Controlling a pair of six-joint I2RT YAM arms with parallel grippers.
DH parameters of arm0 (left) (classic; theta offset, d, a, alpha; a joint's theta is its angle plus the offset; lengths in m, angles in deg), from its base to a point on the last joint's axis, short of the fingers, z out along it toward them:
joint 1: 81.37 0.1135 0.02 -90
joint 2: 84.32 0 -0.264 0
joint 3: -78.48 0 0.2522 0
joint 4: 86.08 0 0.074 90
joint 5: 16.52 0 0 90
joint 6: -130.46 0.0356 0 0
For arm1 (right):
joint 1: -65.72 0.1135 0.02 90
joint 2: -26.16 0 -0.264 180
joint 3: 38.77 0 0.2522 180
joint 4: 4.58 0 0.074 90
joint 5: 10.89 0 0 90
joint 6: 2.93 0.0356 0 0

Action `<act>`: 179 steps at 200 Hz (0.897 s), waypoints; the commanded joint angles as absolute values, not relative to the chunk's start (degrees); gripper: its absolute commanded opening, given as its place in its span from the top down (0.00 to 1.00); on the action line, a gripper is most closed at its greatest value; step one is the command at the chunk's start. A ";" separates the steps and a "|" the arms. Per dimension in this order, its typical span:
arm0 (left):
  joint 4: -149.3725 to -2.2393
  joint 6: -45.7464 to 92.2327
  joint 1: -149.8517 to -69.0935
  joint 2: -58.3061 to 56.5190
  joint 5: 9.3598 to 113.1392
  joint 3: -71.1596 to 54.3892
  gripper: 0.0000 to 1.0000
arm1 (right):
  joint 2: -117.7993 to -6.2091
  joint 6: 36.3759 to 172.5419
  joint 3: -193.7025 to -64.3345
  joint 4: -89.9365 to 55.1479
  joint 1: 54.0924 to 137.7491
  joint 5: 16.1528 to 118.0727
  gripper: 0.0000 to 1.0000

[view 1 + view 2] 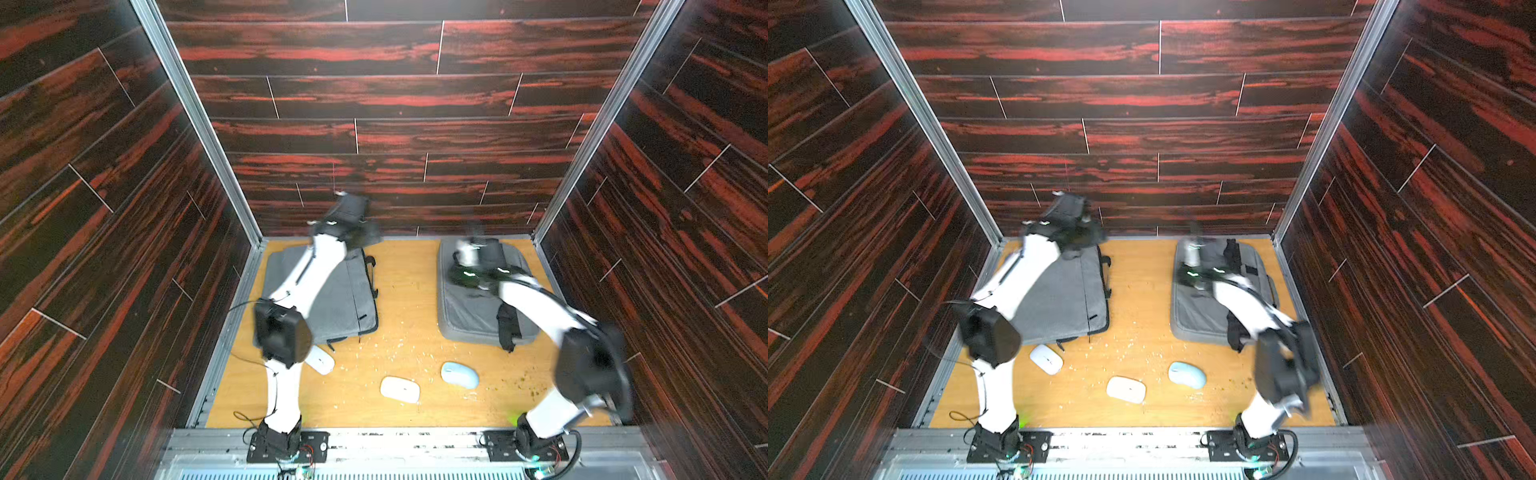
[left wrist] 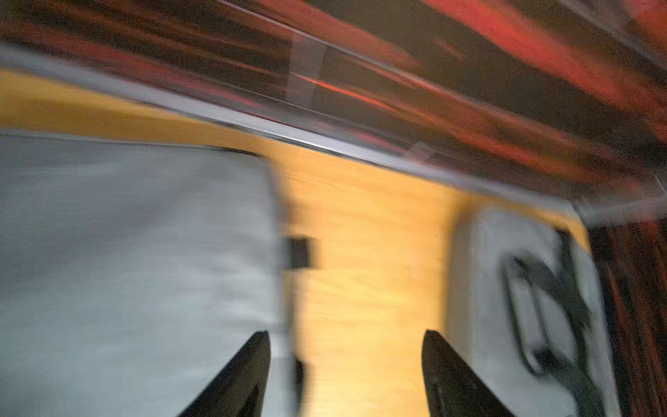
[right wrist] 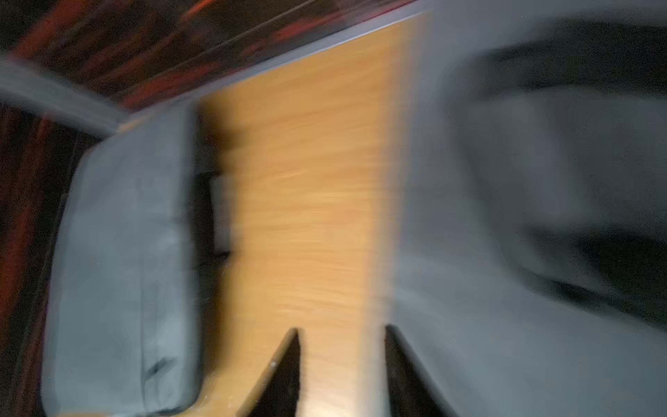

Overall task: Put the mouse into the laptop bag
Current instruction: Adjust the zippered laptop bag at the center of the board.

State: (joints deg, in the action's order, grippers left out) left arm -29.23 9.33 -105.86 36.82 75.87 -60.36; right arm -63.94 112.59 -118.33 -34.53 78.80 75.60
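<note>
A wooden table, walled by dark red-streaked panels, is seen from above. At far left a grey laptop bag is laid flat. The left gripper is held above its far end, jaws spread wide with nothing between them.

Nearer the front, three mice are left on the bare wood, none gripped and none bagged — the task is judged barely begun. The left white mouse lies just beside the bag's near corner and is partly overhung by the left arm's elbow. Next come the flat white mouse and the pale blue mouse. Crumbs are scattered between them.

At right, a second grey laptop bag is crossed by the right arm. The right gripper is held with its jaws narrowly parted and empty. Whether either bag is unzipped cannot be told — an opening must be found first.
</note>
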 commanded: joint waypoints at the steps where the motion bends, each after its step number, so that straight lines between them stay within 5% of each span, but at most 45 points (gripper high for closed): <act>1: -22.96 12.52 -110.39 42.17 73.99 -64.59 0.31 | -57.92 111.83 -109.19 -37.05 76.14 76.88 0.92; 56: -20.97 11.67 -117.37 50.35 69.02 -71.39 0.41 | -52.45 113.96 -100.55 -44.35 71.80 84.29 0.92; 93: -21.20 11.96 -117.94 49.49 68.43 -68.35 0.41 | -57.99 115.87 -96.31 -38.25 72.27 76.69 0.85; 179: -28.34 14.12 -117.76 35.09 75.92 -47.92 0.42 | -86.23 120.70 -119.88 -34.73 92.93 68.88 0.85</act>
